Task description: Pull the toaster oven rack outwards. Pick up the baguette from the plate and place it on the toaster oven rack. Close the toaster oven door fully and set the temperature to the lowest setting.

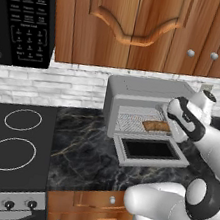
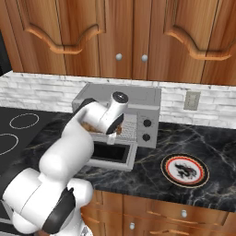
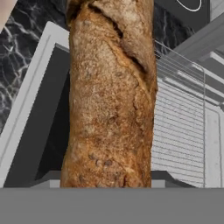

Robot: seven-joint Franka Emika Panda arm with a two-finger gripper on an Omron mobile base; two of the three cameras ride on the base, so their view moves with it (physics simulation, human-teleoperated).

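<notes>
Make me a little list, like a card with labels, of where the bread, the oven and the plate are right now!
bread: golden-brown baguette, inside the oven opening over the silvery wire rack, close in front of the tool
oven: boxy light-grey toaster oven on the dark marble counter
door: grey-framed glass door, dropped open
plate: round white plate with reddish-brown rim, right of the oven, no bread on it
tool: at the oven mouth; grip cannot be told

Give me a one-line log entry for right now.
stage: placing | baguette: over toaster oven rack | toaster oven door: open | plate: empty | gripper: at oven mouth
</notes>
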